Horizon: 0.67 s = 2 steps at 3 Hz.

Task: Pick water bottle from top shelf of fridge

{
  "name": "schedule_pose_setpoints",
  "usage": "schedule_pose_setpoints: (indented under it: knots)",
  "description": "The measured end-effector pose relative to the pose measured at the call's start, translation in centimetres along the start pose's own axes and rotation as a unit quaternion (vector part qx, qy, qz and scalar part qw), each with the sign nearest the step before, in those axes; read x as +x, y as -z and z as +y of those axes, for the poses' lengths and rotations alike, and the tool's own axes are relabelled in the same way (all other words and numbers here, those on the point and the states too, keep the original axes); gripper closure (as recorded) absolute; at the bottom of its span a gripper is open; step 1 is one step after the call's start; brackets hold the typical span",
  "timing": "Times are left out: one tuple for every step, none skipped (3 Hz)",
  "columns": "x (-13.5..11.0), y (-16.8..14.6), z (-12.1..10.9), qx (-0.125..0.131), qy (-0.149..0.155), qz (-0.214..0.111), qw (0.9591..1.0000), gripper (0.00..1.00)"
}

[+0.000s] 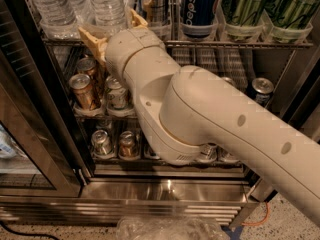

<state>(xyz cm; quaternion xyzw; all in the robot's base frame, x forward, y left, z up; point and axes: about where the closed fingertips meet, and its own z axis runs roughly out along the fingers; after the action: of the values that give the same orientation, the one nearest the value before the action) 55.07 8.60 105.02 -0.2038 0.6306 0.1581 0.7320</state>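
Three clear ribbed water bottles stand at the left of the top shelf (pixel 240 44), a silver wire rack with clear lane cups. One bottle (pixel 50 6) is at the far left, the second (pixel 107 4) just right of it, and the third behind. My gripper (pixel 111 25) is at the shelf's front edge, below and in front of the second bottle. Its tan fingers (pixel 92 38) are spread, one on each side of the bottle's base. I cannot tell if they touch it. My large cream arm (pixel 210 114) covers the middle of the fridge (pixel 165 191).
A blue Pepsi can (pixel 199 6) and green cans (pixel 240 9) stand to the right on the top shelf. Short soda cans (pixel 85 89) line the lower racks. The dark-framed glass door (pixel 30 134) stands open at the left. Crumpled clear plastic (pixel 170 229) lies on the floor.
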Motion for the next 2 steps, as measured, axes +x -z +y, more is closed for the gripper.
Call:
schedule_pose_setpoints:
  knots:
    - [0.23, -1.06, -0.19, -0.002, 0.001, 0.0, 1.0, 0.31]
    - [0.17, -1.69, -0.36, -0.002, -0.005, -0.004, 1.0, 0.32]
